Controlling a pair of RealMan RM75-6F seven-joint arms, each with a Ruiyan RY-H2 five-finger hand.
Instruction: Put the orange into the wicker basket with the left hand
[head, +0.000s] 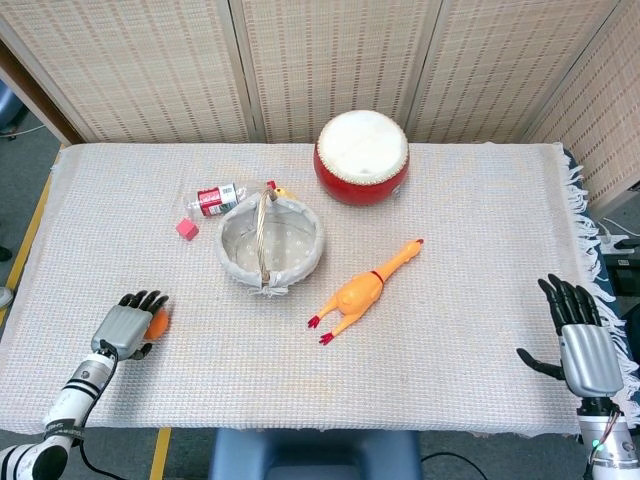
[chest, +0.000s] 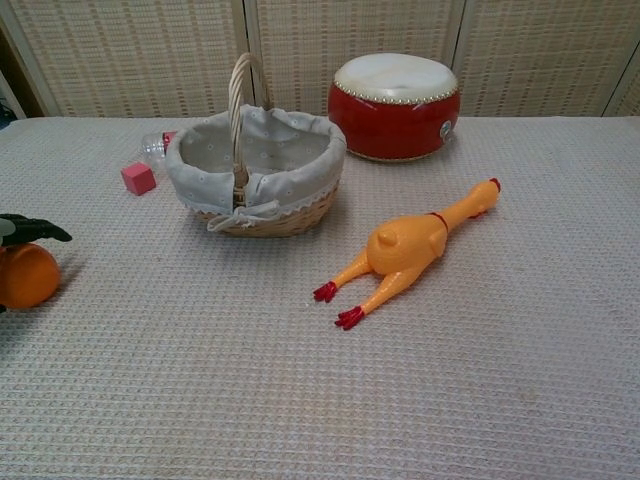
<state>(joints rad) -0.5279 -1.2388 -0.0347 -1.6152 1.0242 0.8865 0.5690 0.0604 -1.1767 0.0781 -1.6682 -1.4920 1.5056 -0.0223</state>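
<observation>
The orange (head: 159, 323) lies on the cloth near the table's front left, mostly covered from above by my left hand (head: 128, 324). In the chest view the orange (chest: 25, 275) rests on the table with the dark fingertips (chest: 35, 231) stretched over its top, not closed round it. The wicker basket (head: 224, 250) with a grey liner and an upright handle stands further back and to the right of the orange; in the chest view the basket (chest: 290, 222) is empty. My right hand (head: 585, 345) stays at the front right edge, fingers apart, holding nothing.
A yellow rubber chicken (head: 362, 292) lies right of the basket. A red drum (head: 362, 157) stands at the back. A small bottle (head: 213, 199) and a pink cube (head: 186, 229) lie behind the basket on the left.
</observation>
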